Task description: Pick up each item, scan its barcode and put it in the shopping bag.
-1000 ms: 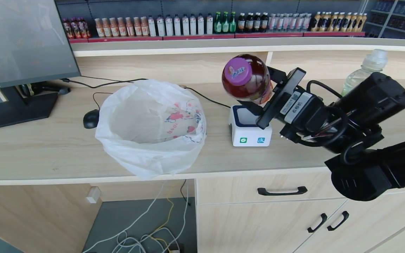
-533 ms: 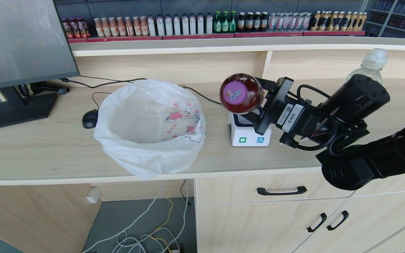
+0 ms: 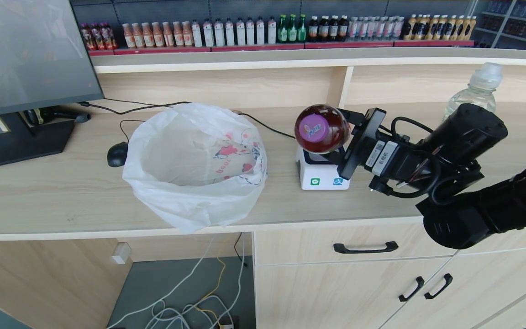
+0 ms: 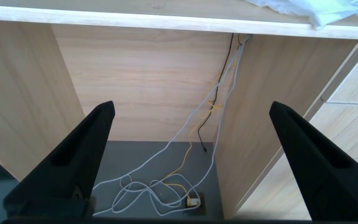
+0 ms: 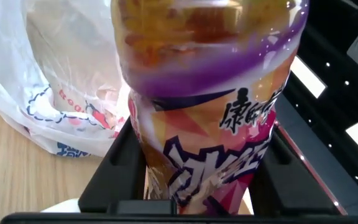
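Observation:
My right gripper is shut on a dark red drink bottle with a purple cap, held on its side just above the white barcode scanner, cap pointing toward me. In the right wrist view the bottle with its purple and orange label sits between the black fingers. The white plastic shopping bag stands open on the counter to the left of the scanner. My left gripper hangs open below the counter edge, facing the cables on the floor.
A clear water bottle stands at the back right of the wooden counter. A monitor and a black mouse sit at the left. Drawers are below the counter front.
The right gripper has lowered the bottle from high above the scanner down to just over it, tipping the cap toward me, then shifted slightly right.

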Controlling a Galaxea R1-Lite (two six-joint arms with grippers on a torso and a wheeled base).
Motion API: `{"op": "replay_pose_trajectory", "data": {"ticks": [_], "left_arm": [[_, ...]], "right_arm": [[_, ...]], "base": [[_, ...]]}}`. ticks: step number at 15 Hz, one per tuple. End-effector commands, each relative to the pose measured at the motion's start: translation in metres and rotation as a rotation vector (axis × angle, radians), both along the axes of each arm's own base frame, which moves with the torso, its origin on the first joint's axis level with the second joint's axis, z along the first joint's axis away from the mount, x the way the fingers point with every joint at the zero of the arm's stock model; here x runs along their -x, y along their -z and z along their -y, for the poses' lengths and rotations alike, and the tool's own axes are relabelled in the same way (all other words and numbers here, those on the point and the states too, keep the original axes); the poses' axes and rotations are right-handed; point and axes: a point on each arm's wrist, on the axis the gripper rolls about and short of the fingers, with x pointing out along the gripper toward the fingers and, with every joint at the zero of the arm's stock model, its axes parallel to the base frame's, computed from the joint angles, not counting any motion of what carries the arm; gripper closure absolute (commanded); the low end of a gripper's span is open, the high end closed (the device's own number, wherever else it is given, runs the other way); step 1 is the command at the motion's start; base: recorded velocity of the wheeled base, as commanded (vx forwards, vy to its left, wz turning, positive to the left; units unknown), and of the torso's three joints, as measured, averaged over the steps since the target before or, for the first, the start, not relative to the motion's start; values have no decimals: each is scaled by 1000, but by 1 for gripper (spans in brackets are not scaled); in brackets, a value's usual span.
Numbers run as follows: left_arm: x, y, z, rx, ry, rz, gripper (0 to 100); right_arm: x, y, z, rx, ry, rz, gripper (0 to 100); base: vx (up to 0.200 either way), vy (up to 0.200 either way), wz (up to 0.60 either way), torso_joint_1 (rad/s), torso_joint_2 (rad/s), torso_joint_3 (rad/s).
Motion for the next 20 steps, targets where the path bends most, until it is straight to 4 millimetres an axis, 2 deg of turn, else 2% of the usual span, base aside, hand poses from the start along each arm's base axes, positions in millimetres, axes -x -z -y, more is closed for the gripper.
{"op": "replay_pose_trajectory", "data": {"ticks": [1, 6, 9, 20], "left_arm": [[0, 0, 0, 0, 0, 1, 0], [0, 0, 0, 0, 0, 1, 0], [0, 0, 0, 0, 0, 0, 0], [0, 0, 0, 0, 0, 1, 0]], "right_arm": [[0, 0, 2, 2, 3, 0, 100], [-3, 8, 1, 12, -14, -36, 100], [-6, -1, -1, -8, -23, -19, 100], [-11, 6, 0, -8, -11, -44, 100]], "base": [[0, 0, 0, 0, 0, 0], [0, 0, 0, 0, 0, 0], [0, 0, 0, 0, 0, 0], [0, 0, 0, 0, 0, 0]]}}
